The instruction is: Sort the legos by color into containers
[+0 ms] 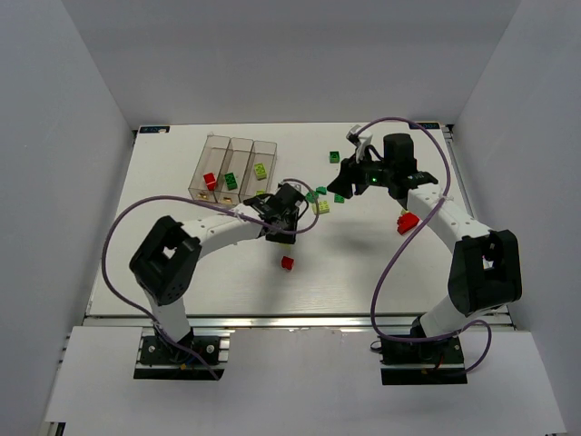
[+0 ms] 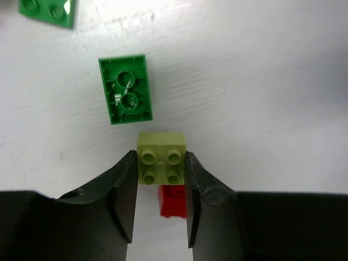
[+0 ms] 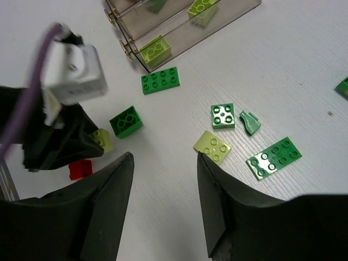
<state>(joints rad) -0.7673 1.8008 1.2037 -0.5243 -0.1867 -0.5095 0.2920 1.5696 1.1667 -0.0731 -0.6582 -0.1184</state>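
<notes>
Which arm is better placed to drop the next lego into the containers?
Left. The left gripper is closed on both sides of a pale yellow-green brick and sits nearer the containers. The right gripper hangs open and empty above loose bricks.

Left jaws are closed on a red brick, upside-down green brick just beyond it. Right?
No: the jaws of the left gripper grip a pale yellow-green brick, not red, per the left wrist view. The upside-down green brick does lie just beyond it.
</notes>
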